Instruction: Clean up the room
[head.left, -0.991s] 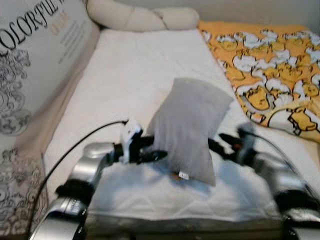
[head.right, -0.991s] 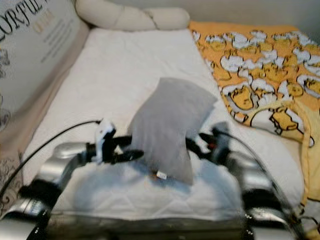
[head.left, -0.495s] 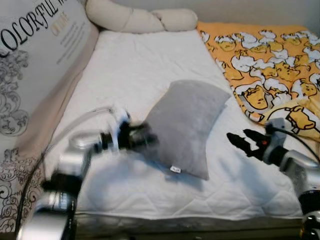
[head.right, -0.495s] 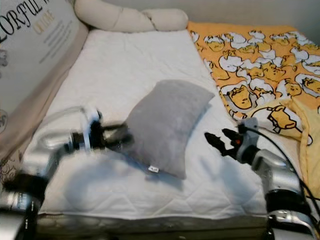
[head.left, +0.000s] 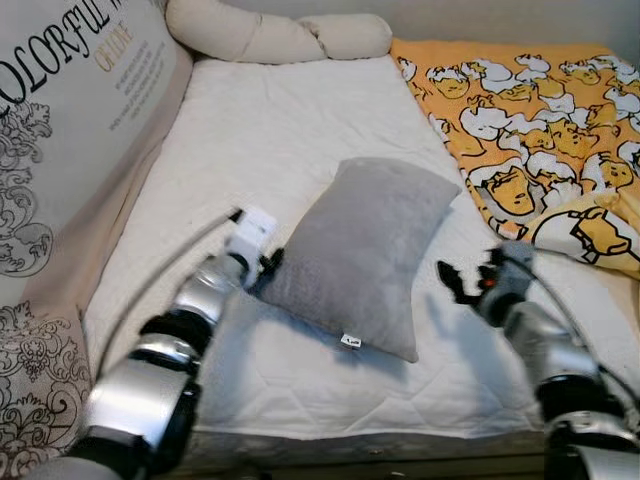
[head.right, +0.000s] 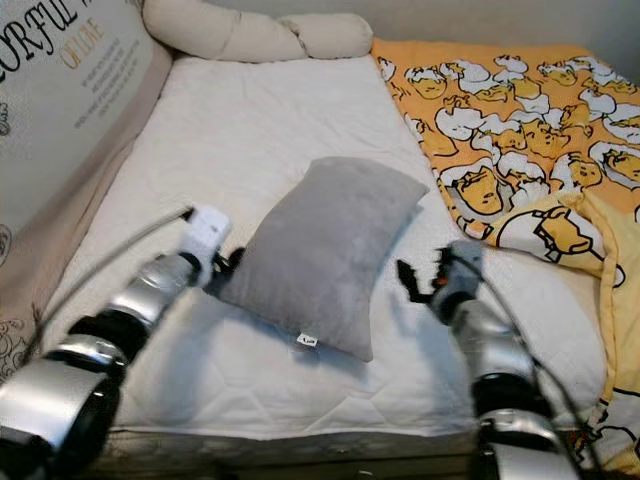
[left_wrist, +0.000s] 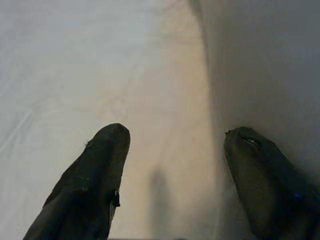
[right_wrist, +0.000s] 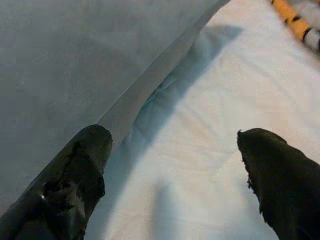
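Observation:
A grey pillow (head.left: 365, 250) lies flat and slantwise on the white mattress (head.left: 290, 130), with a small tag at its near corner. My left gripper (head.left: 268, 268) sits at the pillow's left edge, open; in the left wrist view its fingers (left_wrist: 95, 175) are spread over bare sheet, the pillow (left_wrist: 270, 60) beside one of them. My right gripper (head.left: 455, 282) is a little to the right of the pillow, open; the right wrist view has the pillow's edge (right_wrist: 75, 60) by one finger (right_wrist: 75, 185) and sheet between the two.
An orange duck-print blanket (head.left: 530, 110) covers the bed's right side. A cream knotted cushion (head.left: 270, 35) lies at the far end. A large printed panel with lettering (head.left: 70, 130) leans along the left. The mattress front edge (head.left: 350, 435) is close below.
A second ago the pillow was nearly flat, pressed between both grippers. It has dropped flat onto the mattress, and both grippers have come off it and now sit at its sides.

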